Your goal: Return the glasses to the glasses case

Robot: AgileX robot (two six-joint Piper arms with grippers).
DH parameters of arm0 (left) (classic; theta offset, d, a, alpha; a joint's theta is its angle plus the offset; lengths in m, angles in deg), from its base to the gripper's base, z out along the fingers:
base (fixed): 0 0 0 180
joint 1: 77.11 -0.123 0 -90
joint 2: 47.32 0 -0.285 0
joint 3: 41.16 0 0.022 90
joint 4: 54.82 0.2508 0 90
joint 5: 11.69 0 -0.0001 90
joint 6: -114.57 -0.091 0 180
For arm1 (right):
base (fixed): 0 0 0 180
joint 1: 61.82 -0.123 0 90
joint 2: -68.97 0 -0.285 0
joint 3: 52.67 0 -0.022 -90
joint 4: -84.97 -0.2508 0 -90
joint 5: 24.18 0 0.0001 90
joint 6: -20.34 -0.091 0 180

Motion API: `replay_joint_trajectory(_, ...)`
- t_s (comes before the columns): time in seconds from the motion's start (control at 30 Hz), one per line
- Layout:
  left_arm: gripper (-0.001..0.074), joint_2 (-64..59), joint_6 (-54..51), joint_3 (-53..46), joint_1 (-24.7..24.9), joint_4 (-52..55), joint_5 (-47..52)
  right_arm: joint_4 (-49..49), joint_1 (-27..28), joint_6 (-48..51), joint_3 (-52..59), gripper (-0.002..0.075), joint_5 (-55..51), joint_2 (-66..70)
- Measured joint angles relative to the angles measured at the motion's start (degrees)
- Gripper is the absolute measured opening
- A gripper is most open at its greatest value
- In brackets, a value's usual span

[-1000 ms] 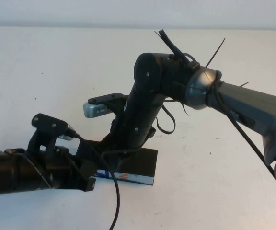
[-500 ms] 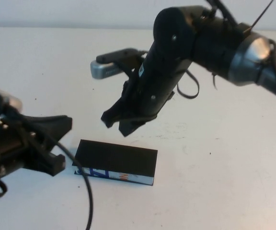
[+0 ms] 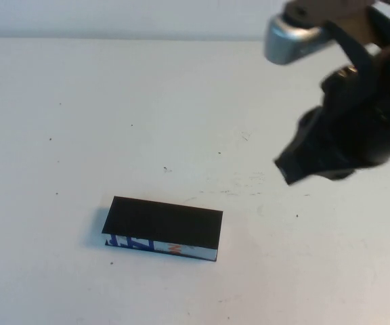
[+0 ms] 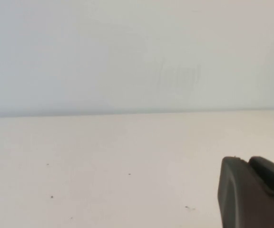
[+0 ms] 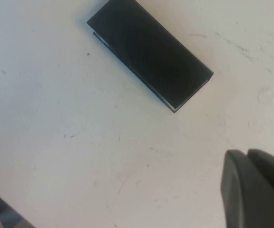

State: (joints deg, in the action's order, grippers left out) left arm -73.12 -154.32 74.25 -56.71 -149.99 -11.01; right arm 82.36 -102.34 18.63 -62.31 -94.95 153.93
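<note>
the glasses case [image 3: 162,229] lies shut at six o'clock, light, rigid, best pinched across its long edges; right gripper [image 3: 291,169] closed empty at three o'clock, left gripper [image 4: 253,194] unclear.

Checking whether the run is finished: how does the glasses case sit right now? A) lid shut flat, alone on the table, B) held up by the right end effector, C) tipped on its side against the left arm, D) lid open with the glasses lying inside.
A: the glasses case lies flat with its lid down on the table; the right end effector hovers apart, shut and empty.
</note>
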Motion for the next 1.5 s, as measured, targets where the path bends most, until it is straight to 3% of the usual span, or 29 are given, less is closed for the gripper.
replay_joint_trajectory(0.4,-0.0001,7.3,-2.9,-12.6,0.0,-0.8,-4.8,0.7,-0.1,-4.5,40.8,-0.0011,28.2,-37.4)
replay_joint_trajectory(0.63,-0.0001,7.3,-2.9,-14.1,0.0,-1.9,-5.2,-0.3,-0.1,-4.7,55.5,-0.0011,39.9,-52.6)
replay_joint_trajectory(1.23,-0.0001,7.3,-2.9,-14.1,0.0,-2.5,-5.5,-0.3,-0.1,-4.7,61.0,-0.0011,40.1,-56.8)
replay_joint_trajectory(1.43,-0.0001,7.3,-2.9,-14.1,0.0,-2.5,-5.5,9.7,0.3,-10.2,61.6,-0.0011,42.2,-56.8)
replay_joint_trajectory(1.5,-0.0001,7.3,-2.9,-14.1,0.0,-2.5,-5.5,14.6,3.8,-13.7,63.2,-0.0011,45.5,-57.0)
